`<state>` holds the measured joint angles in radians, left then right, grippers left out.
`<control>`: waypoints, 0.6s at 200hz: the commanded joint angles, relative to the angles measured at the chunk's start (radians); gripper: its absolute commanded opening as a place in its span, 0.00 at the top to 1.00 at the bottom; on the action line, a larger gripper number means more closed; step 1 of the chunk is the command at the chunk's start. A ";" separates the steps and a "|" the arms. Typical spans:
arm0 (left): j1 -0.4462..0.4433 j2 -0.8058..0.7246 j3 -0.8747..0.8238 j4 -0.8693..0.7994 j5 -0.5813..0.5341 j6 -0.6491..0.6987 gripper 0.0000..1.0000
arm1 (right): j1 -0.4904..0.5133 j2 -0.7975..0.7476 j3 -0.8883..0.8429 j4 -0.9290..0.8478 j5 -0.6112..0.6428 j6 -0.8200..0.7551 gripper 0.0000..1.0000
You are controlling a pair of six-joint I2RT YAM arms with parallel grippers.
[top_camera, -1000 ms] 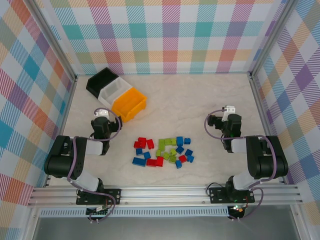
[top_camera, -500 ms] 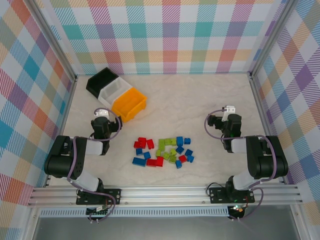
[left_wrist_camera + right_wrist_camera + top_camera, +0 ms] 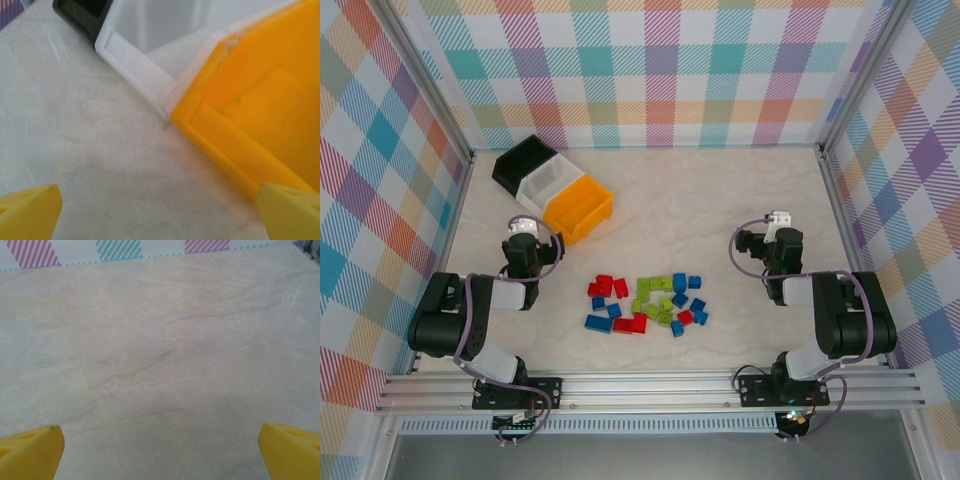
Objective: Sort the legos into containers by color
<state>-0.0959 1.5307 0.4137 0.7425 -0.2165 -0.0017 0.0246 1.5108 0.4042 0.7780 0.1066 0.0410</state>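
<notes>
The legos (image 3: 645,302), small red, blue and lime green bricks, lie in a loose cluster on the table between the two arms. Three containers stand in a diagonal row at the back left: black (image 3: 523,165), white (image 3: 550,183) and orange-yellow (image 3: 580,208). My left gripper (image 3: 527,228) rests low just in front of them. It is open, and between its yellow fingertips (image 3: 27,210) I see bare table, with the orange-yellow container (image 3: 260,110), the white one (image 3: 165,45) and the black one (image 3: 82,12) ahead. My right gripper (image 3: 778,222) is open over bare table (image 3: 160,365), right of the bricks.
Plaid walls (image 3: 660,70) and aluminium posts (image 3: 835,180) close the marble-look table (image 3: 720,200) on three sides. A metal rail (image 3: 650,388) carrying both arm bases runs along the near edge. Open tabletop stretches behind the bricks and to the right of the containers.
</notes>
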 commanded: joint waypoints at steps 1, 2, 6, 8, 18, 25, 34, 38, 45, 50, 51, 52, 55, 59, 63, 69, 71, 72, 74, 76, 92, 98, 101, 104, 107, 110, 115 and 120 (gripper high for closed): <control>-0.006 -0.140 0.098 -0.219 0.006 0.024 0.00 | -0.003 -0.136 0.061 -0.184 0.054 0.021 0.00; -0.006 -0.146 0.101 -0.225 0.006 0.024 0.00 | -0.003 -0.141 0.065 -0.195 0.054 0.020 0.00; -0.007 -0.166 0.109 -0.243 0.010 0.024 0.00 | -0.001 -0.156 0.078 -0.226 0.057 0.020 0.00; -0.008 -0.176 0.112 -0.251 0.014 0.023 0.00 | 0.000 -0.162 0.085 -0.240 0.058 0.020 0.00; -0.010 -0.231 0.128 -0.300 0.018 0.001 0.00 | 0.005 -0.193 0.113 -0.309 0.075 0.039 0.00; -0.010 -0.267 0.139 -0.321 0.015 -0.032 0.00 | 0.009 -0.213 0.135 -0.358 0.086 0.067 0.00; -0.009 -0.306 0.144 -0.321 0.008 -0.082 0.00 | 0.016 -0.239 0.171 -0.441 0.110 0.107 0.00; -0.008 -0.317 0.149 -0.319 0.001 -0.106 0.00 | 0.021 -0.249 0.192 -0.487 0.135 0.125 0.00; -0.010 -0.334 0.163 -0.324 -0.024 -0.165 0.00 | 0.042 -0.256 0.234 -0.568 0.204 0.146 0.00; -0.008 -0.339 0.185 -0.336 -0.060 -0.223 0.00 | 0.059 -0.256 0.265 -0.625 0.257 0.156 0.00; -0.008 -0.341 0.190 -0.341 -0.070 -0.238 0.00 | 0.063 -0.255 0.273 -0.636 0.269 0.159 0.00; -0.008 -0.342 0.196 -0.350 -0.082 -0.253 0.00 | 0.066 -0.255 0.280 -0.646 0.280 0.161 0.00; -0.009 -0.346 0.217 -0.383 -0.116 -0.310 0.00 | 0.074 -0.252 0.298 -0.673 0.300 0.170 0.00; -0.008 -0.351 0.252 -0.455 -0.172 -0.380 0.00 | 0.080 -0.247 0.319 -0.699 0.329 0.187 0.00; -0.006 -0.354 0.289 -0.536 -0.214 -0.477 0.00 | 0.081 -0.242 0.338 -0.734 0.346 0.219 0.00; -0.001 -0.357 0.363 -0.708 -0.269 -0.609 0.00 | 0.078 -0.236 0.363 -0.780 0.370 0.288 0.00; 0.000 -0.358 0.391 -0.786 -0.286 -0.659 0.00 | 0.076 -0.233 0.371 -0.796 0.376 0.328 0.00; 0.001 -0.358 0.405 -0.823 -0.295 -0.683 0.00 | 0.074 -0.231 0.374 -0.805 0.379 0.347 0.00; 0.001 -0.354 0.432 -0.886 -0.310 -0.726 0.00 | 0.072 -0.228 0.383 -0.828 0.384 0.391 0.00; 0.005 -0.351 0.457 -0.941 -0.316 -0.759 0.00 | 0.067 -0.226 0.391 -0.855 0.387 0.441 0.00; 0.020 -0.316 0.575 -1.106 -0.233 -0.726 0.00 | 0.006 -0.216 0.447 -1.079 0.287 0.801 0.00; 0.022 -0.306 0.596 -1.113 -0.166 -0.697 0.00 | -0.016 -0.214 0.428 -1.020 0.185 0.782 0.00; 0.022 -0.302 0.600 -1.109 -0.128 -0.677 0.00 | -0.019 -0.211 0.416 -0.984 0.149 0.767 0.00; 0.022 -0.298 0.607 -1.105 -0.086 -0.655 0.00 | -0.020 -0.209 0.406 -0.955 0.122 0.757 0.00; 0.022 -0.292 0.616 -1.102 -0.044 -0.632 0.00 | -0.020 -0.207 0.399 -0.934 0.095 0.750 0.00; 0.022 -0.286 0.629 -1.105 -0.006 -0.616 0.00 | -0.019 -0.206 0.393 -0.918 0.072 0.743 0.00; 0.019 -0.264 0.659 -1.136 0.051 -0.588 0.00 | -0.018 -0.204 0.389 -0.906 0.042 0.732 0.00; 0.016 -0.230 0.713 -1.192 0.094 -0.571 0.00 | -0.016 -0.198 0.394 -0.900 0.020 0.719 0.00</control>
<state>-0.0837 1.2198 1.0142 -0.1581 -0.3389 -0.5762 0.0158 1.2842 0.8196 -0.0532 0.3046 0.6136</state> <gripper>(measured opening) 0.997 0.996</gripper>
